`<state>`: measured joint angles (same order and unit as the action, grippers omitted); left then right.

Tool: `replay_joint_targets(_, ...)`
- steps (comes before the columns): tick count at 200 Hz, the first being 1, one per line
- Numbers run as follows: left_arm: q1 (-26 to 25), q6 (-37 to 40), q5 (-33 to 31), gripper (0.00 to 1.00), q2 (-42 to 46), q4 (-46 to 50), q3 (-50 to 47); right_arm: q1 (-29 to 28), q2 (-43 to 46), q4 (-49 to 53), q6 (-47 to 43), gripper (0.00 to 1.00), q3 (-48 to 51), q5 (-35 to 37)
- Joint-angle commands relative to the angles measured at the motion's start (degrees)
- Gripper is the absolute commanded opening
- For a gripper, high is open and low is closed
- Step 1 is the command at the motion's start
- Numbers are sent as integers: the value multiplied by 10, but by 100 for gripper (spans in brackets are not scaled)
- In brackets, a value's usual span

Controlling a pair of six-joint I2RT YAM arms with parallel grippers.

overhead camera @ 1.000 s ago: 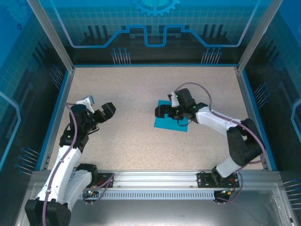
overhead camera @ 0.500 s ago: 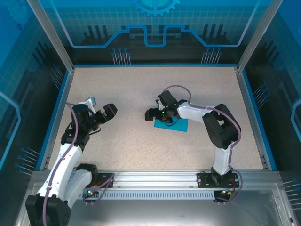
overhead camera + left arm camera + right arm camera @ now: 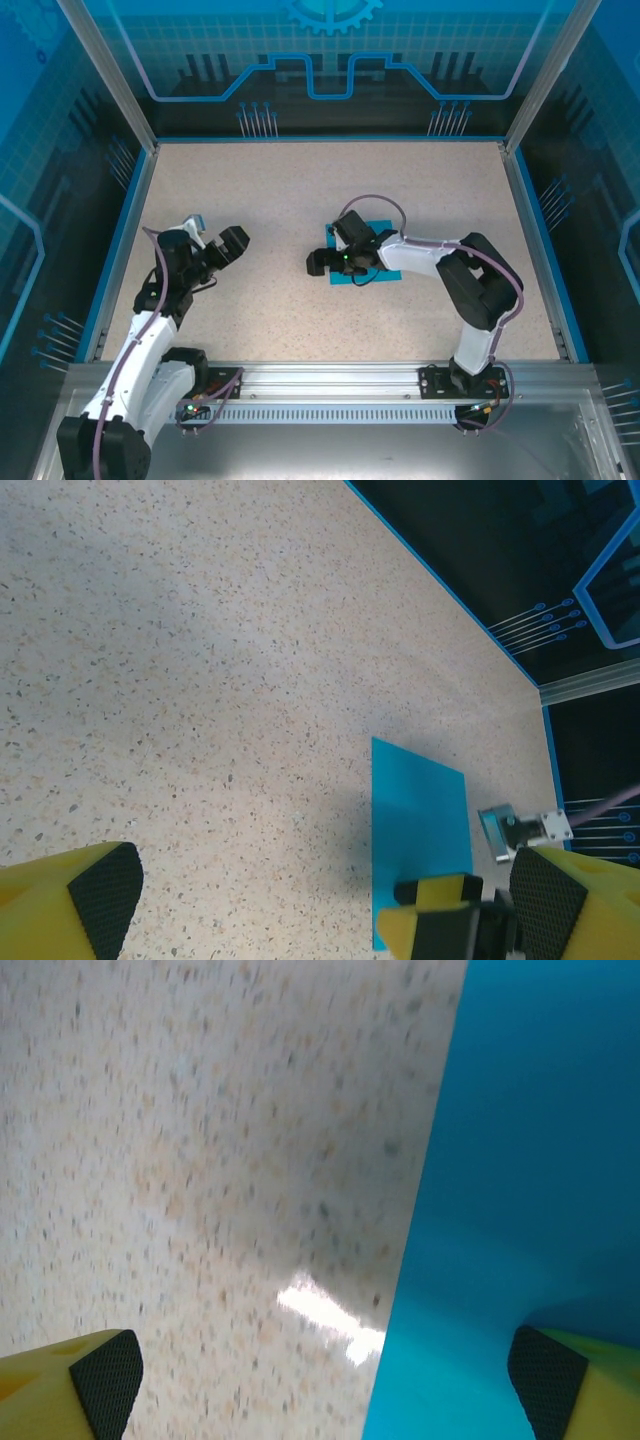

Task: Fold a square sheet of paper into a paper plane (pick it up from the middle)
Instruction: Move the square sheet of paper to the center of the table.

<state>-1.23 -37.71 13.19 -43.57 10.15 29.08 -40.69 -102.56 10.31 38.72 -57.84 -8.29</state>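
- Right hand (image 3: pixel 333 247): my fingers are spread wide with nothing between them. The hand is low over the left edge of the square sheet of paper (image 3: pixel 372 279).
- Right hand, wrist view (image 3: pixel 325 1380): one finger pad (image 3: pixel 105 1375) lies off the sheet over bare speckled surface (image 3: pixel 200 1140). The other pad lies over the sheet (image 3: pixel 530 1160). The sheet's edge runs between them. I cannot tell whether either pad touches down.
- Left hand (image 3: pixel 213 232): my fingers are likewise apart and empty. The hand is held well to the left of the sheet and faces it.
- Left hand, wrist view (image 3: pixel 325 900): the sheet (image 3: pixel 420 820) appears ahead as one flat blue panel, and my right hand sits at its near edge.
- Square sheet of paper: it lies flat on the surface (image 3: pixel 280 190) with its corners square. The uncovered parts show no crease, fold or lifted edge. My right arm hides part of its middle in the overhead view.
- Progress, as I judge it: the task is at its very start. The sheet has not been picked up and no fold has been made.
- Remaining: grasping the sheet from its middle, every fold of the plane, and the final dart shape.
- Concern: my right hand sits at the sheet's edge rather than over its middle, so I judge it needs shifting toward the centre before closing.
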Motion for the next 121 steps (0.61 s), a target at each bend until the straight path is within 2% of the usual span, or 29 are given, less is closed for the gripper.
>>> replay_joint_targets(1, 4, 8, 14, 99, 13, -11, -7, -23, 17, 60, -5, 99, 28, -12)
replay_joint_targets(39, 4, 11, 44, 99, 11, -41, -19, -24, 73, 81, -17, 100, 13, 20)
replay_joint_targets(86, 4, -49, 62, 98, 31, -95, -43, -10, 161, 148, 18, 99, 30, 185)
replay_joint_targets(112, 4, -40, 72, 99, 32, -102, -41, 11, 196, 114, 32, 99, 65, 186)
replay_joint_targets(121, 4, -45, 64, 98, 33, -100, -40, 15, 205, 115, 44, 100, 71, 211)
